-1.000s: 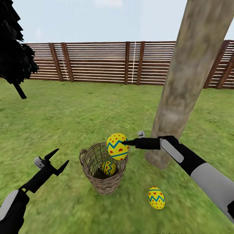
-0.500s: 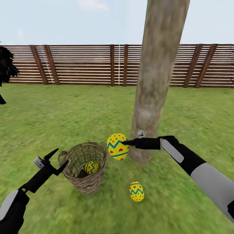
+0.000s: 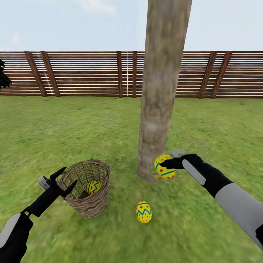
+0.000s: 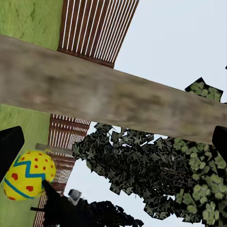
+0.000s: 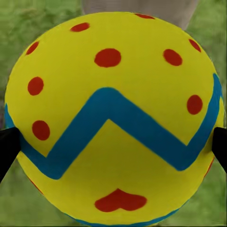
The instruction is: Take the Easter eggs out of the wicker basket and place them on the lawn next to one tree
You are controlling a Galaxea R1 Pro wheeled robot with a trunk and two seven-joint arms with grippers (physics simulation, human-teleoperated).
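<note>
From my head view, my right tool (image 3: 168, 166) grips an egg (image 3: 164, 166) and holds it low, just beside the base of the tree (image 3: 157, 91), above the lawn (image 3: 91, 124). The grass lies straight below the tool, so the coming move looks like a short drop downward, with the trunk close on the far side of the held egg; I judge that closeness the one thing to mind. A second egg (image 3: 144, 211) lies on the lawn nearer to me than the right tool, near the trunk, its long axis roughly upright. The basket (image 3: 87, 191) sits just in front of my left tool (image 3: 65, 180), tipped toward it, with a third egg (image 3: 93, 187) inside. My left tool stands wide open and empty, far the nearer arm for that last egg. A slatted fence (image 3: 84, 75) runs behind it all.

In my left wrist view, the trunk (image 4: 113, 94) crosses ahead of the tool, with the held egg (image 4: 27, 175) beyond one fingertip, the dark right arm beside it, and leafy foliage (image 4: 151, 175) against the sky.

In my right wrist view, the held egg (image 5: 113, 113) sits between the fingertips (image 5: 8, 149), one tip at each side of its zigzag band. Grass lies beyond it, with the trunk foot (image 5: 142, 8) just past its far end.
</note>
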